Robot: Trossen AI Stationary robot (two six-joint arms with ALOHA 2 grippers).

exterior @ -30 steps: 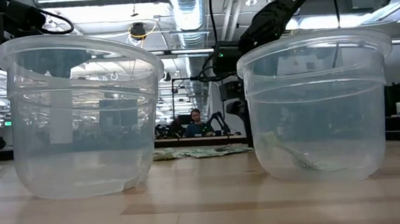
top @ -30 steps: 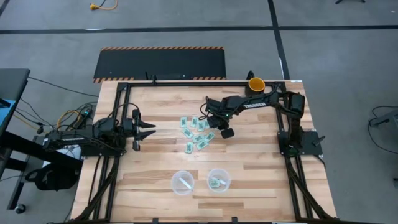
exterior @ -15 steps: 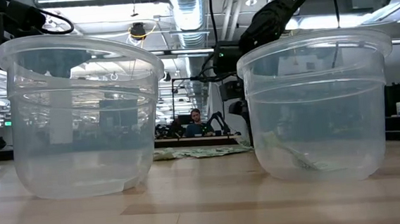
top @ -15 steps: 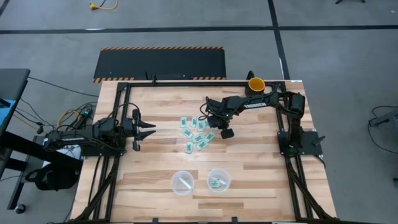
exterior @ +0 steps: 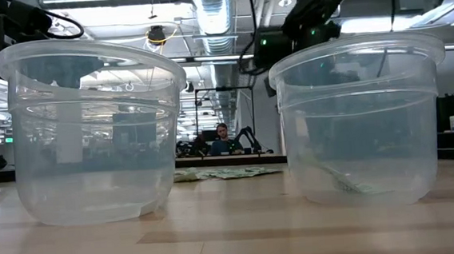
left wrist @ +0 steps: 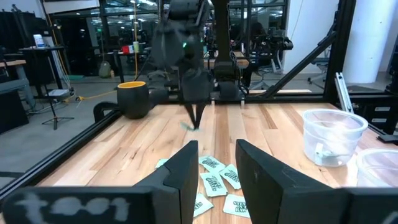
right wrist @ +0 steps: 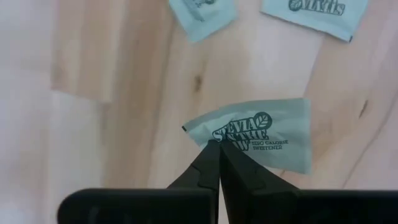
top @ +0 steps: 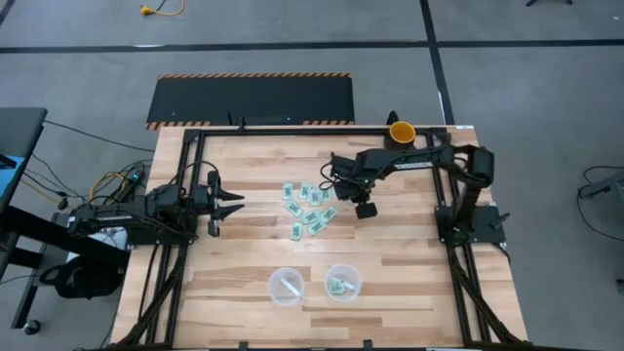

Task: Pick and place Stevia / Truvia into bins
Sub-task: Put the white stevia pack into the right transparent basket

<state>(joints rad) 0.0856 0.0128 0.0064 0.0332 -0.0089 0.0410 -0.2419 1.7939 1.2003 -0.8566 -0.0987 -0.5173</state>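
Robotics lab: ceiling ducts [exterior: 211, 16], more arm rigs behind.

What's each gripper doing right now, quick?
Left gripper: open, empty, waiting at the table's left side.
Right gripper: shut on a Stevia packet, over the pile.

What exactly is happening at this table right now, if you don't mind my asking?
The right end effector is pinched shut on one small light green Stevia packet, holding it above the wooden table beside the loose pile of packets. Two clear round plastic cups wait at the near edge. The left end effector sits open and idle at the left.
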